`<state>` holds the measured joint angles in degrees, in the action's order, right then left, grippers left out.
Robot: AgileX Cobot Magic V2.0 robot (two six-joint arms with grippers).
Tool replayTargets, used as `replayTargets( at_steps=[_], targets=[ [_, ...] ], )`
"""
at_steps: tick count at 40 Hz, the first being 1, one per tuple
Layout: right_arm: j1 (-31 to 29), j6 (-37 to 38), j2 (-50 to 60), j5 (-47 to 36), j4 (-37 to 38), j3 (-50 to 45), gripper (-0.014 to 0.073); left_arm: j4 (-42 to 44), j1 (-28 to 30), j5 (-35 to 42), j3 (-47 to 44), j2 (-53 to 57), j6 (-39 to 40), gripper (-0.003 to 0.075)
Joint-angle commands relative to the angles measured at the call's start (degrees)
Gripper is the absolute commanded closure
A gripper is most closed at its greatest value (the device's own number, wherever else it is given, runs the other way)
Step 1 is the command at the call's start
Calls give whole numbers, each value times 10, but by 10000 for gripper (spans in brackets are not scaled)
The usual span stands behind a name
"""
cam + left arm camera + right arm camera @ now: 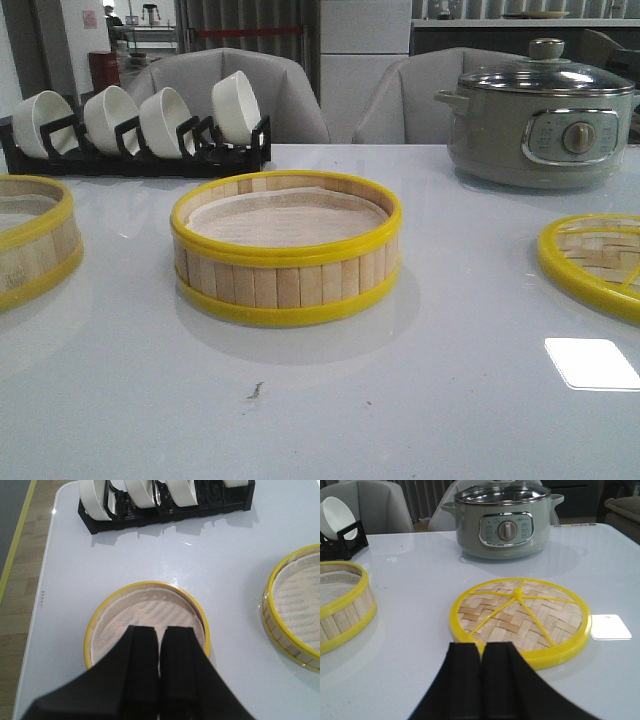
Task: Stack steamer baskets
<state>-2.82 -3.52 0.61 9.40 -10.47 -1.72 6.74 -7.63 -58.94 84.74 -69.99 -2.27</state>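
One steamer basket (286, 250) with a pale paper liner stands at the table's middle; it also shows in the left wrist view (295, 610) and the right wrist view (340, 607). A second basket (30, 240) sits at the left edge and shows in the left wrist view (147, 612). My left gripper (160, 630) hangs above it, shut and empty. The woven yellow-rimmed lid (595, 262) lies flat at the right and shows in the right wrist view (520, 617). My right gripper (481, 647) is shut and empty, just short of the lid's near rim. Neither gripper shows in the front view.
A black rack of white bowls (135, 130) stands at the back left and shows in the left wrist view (165, 500). A grey electric pot with a glass lid (540, 115) stands at the back right and shows in the right wrist view (502, 522). The table's left edge (42, 595) is near the left basket.
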Motion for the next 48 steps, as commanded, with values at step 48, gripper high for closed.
replayTargets(
  at_steps=[48],
  targets=[
    [0,5,-490,209,-65,541,545,-27,-3,21,16,10,1,634]
  ],
)
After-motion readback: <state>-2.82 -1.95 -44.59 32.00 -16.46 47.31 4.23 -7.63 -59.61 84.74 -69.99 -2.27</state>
